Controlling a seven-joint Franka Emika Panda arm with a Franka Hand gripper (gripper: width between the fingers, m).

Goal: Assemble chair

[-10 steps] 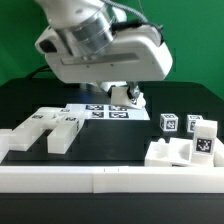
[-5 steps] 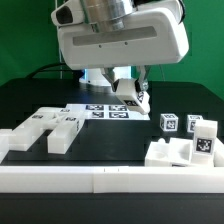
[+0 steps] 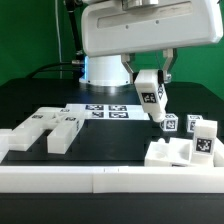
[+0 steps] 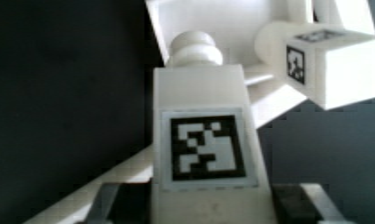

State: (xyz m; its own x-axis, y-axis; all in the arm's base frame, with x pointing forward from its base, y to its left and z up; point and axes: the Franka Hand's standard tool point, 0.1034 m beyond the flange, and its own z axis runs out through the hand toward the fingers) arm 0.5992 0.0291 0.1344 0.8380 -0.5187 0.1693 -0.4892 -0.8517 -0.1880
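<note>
My gripper (image 3: 149, 78) is shut on a white chair post (image 3: 152, 98) with a black-and-white tag, held tilted above the table towards the exterior view's right. In the wrist view the post (image 4: 205, 120) runs out from between the fingers (image 4: 131, 205), its round peg end pointing away. Below it and towards the exterior view's right stands a small tagged block (image 3: 169, 123), seen from the wrist as a white cube (image 4: 319, 62). A notched flat slab (image 3: 45, 125) lies at the exterior view's left. A chunky notched block (image 3: 170, 152) sits at the front right.
The marker board (image 3: 105, 110) lies on the black table behind the parts. Two more tagged pieces (image 3: 193, 125) (image 3: 206, 140) stand at the exterior view's right. A long low white border rail (image 3: 100, 180) runs along the front edge.
The arm has risen and swung towards the exterior view's right, carrying the post from beside the marker board to above the small tagged blocks. The grip stays shut.
</note>
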